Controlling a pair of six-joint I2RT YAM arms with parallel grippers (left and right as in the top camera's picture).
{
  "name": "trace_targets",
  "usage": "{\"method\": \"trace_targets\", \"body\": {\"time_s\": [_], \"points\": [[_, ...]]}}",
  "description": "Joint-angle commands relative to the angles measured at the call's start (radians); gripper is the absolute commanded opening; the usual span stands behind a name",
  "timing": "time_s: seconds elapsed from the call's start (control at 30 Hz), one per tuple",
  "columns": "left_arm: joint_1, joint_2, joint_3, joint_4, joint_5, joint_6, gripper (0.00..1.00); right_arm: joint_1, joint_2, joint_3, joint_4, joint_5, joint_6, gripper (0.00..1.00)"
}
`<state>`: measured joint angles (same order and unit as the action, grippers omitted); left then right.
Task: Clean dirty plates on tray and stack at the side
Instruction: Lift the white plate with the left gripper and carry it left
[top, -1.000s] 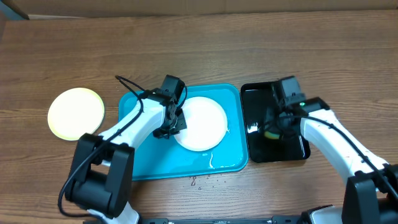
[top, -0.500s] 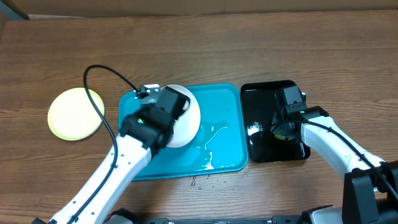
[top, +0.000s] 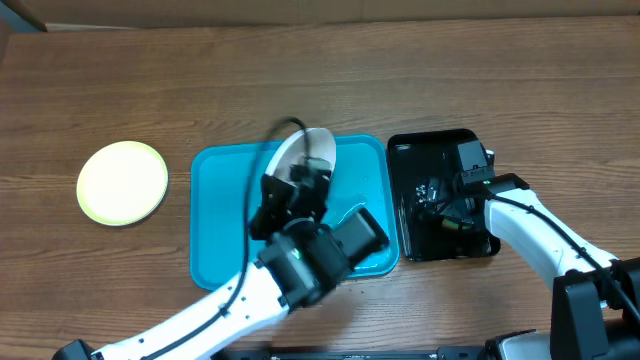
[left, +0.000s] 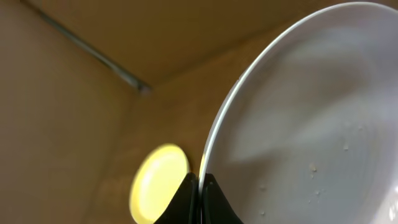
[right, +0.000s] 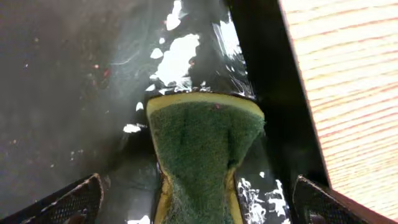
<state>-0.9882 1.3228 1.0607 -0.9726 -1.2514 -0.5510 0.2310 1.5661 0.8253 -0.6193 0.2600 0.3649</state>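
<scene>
My left gripper (left: 200, 182) is shut on the rim of a white plate (left: 311, 124), which hangs tilted on edge above the blue tray (top: 215, 230). Small specks dot the plate's face. The overhead view shows that plate (top: 305, 148) over the tray's far edge, half hidden by my raised left arm. A pale yellow-green plate (top: 123, 182) lies flat on the table left of the tray. My right gripper (right: 199, 208) stands open over the black tray (right: 62, 74), its fingers (right: 74, 202) wide on either side of a green-and-yellow sponge (right: 202, 149) and apart from it.
The black tray (top: 440, 150) sits just right of the blue tray and is wet with glossy patches. A thin water streak (top: 348, 213) lies on the blue tray's floor. Bare wooden table surrounds both trays; a cardboard wall (top: 320, 10) runs along the back.
My left arm has lifted the white plate off the blue tray and tipped it on edge. My right gripper has opened and let go of the sponge on the black tray.
</scene>
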Motion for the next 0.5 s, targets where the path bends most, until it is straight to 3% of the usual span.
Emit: {"method": "trace_targets", "body": {"time_s": [0.0, 0.23, 0.33, 0.47], "points": [[-0.061, -0.016, -0.002, 0.005, -0.226, 0.005, 0.04, -0.003, -0.002, -0.003, 0.005, 0.012, 0.005, 1.00], [-0.067, -0.016, -0.002, 0.006, -0.217, 0.003, 0.04, -0.003, -0.002, -0.003, 0.006, 0.012, 0.005, 1.00], [-0.056, -0.016, -0.002, 0.035, -0.133, -0.006, 0.04, -0.003, -0.002, -0.003, 0.006, 0.005, 0.005, 1.00], [-0.046, -0.016, -0.002, 0.039, -0.188, -0.006, 0.04, -0.003, -0.002, -0.003, 0.006, 0.005, 0.005, 1.00]]}}
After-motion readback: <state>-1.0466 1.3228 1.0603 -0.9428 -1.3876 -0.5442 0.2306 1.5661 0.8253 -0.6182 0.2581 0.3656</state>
